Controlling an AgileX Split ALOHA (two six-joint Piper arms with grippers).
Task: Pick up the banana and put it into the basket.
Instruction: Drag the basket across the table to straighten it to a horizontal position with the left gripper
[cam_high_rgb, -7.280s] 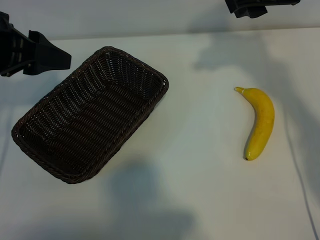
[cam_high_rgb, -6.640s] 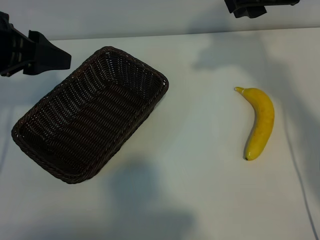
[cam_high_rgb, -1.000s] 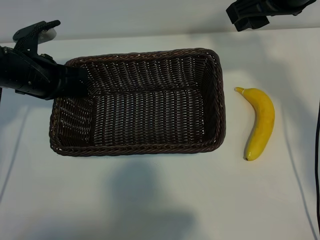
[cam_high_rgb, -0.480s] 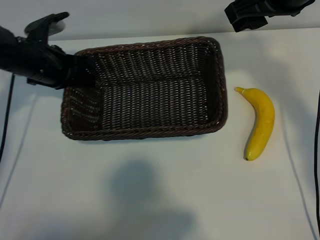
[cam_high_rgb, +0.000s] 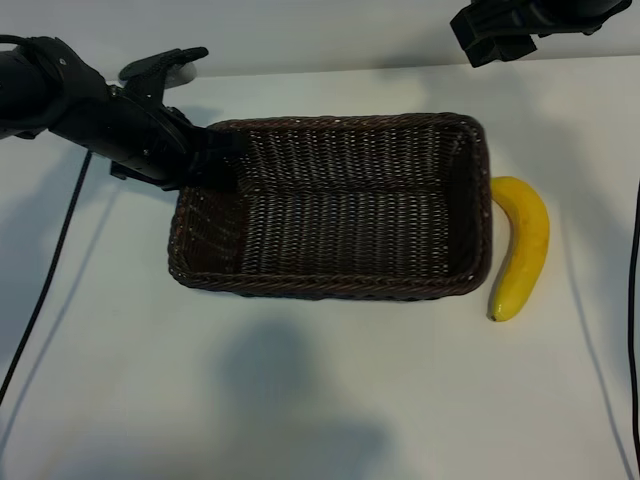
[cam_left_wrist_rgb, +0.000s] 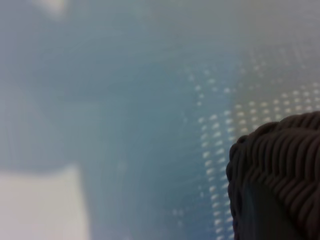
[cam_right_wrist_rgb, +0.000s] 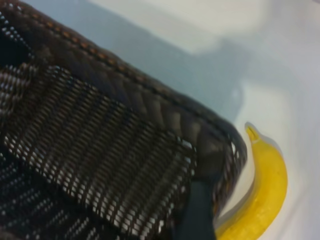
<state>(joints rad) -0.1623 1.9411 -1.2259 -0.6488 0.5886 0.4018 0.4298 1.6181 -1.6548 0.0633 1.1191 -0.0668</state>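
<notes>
While left gripper (cam_high_rgb: 215, 160) sits at basket (cam_high_rgb: 330, 285) upper-left corner, fingers seemingly clamped on rim, grip itself hidden by arm. Basket centre frame just above white surface (cam_high_rgb: 300, 400). Banana (cam_high_rgb: 522, 250) right of basket, close to its right wall. Right gripper (cam_high_rgb: 495, 35) upper right of frame, fingers apart, holding nothing.
</notes>
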